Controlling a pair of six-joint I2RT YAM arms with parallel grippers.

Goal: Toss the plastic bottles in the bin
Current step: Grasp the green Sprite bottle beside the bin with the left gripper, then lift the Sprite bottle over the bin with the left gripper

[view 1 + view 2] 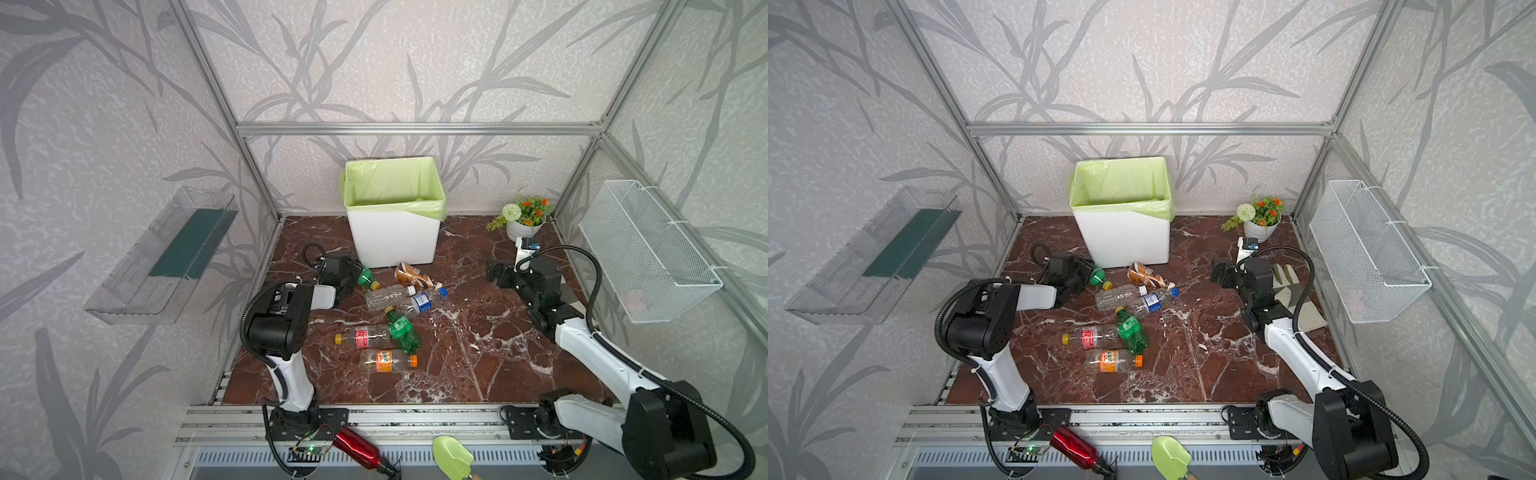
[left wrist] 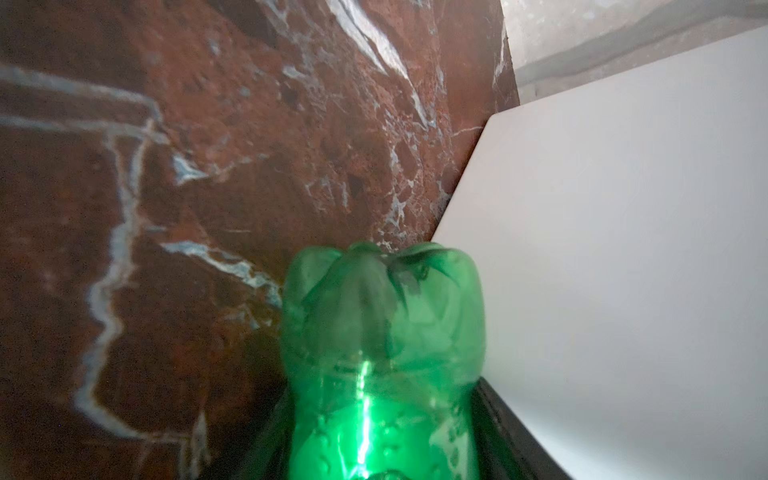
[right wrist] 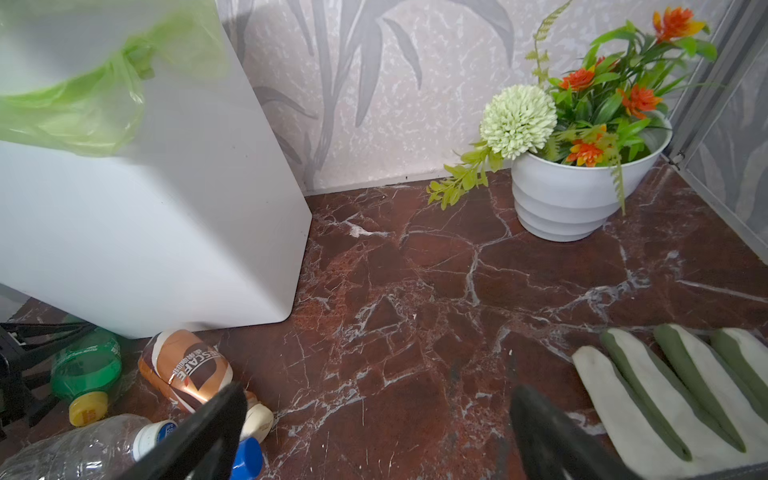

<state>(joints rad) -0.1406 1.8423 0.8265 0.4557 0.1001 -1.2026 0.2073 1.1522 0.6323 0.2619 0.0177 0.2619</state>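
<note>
We note the left claw (image 1: 358, 272) closing round the green bottle (image 2: 382, 357), the bin (image 2: 623, 249) just beside it, likely for a short lift over the rim, while the right claw (image 3: 374, 401) hangs wide open and empty, other bottles (image 1: 390, 297) off to one side.

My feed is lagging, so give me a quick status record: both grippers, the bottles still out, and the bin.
left gripper: around the green bottle, beside the bin's front corner; firm grip not confirmed
right gripper: open, empty, above bare floor
loose bottles: six, clustered in front of the bin
bin: upright at the back, no bottle visible inside
not for the bin: flower pot, glove
</note>
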